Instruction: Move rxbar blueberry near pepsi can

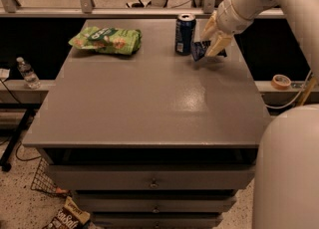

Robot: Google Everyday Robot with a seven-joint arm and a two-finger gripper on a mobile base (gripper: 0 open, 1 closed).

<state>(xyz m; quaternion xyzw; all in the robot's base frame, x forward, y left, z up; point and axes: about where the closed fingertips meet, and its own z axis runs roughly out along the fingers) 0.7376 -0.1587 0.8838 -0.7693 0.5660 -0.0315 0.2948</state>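
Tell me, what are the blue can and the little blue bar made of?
The can looks like metal: shiny silver rim, glossy blue sides. The bar seems wrapped in thin plastic or foil, dark blue. The gripper holds it just right of the can.

gripper [209, 47] far right, clamping rxbar blueberry [200, 50] just right of pepsi can [185, 34]; slim gap | chip bag [106, 40] blocks far left | table [149, 101] middle, front open

1x pepsi can [185, 34], 1x rxbar blueberry [199, 50], 1x chip bag [106, 40], 1x gripper [212, 44] by can.
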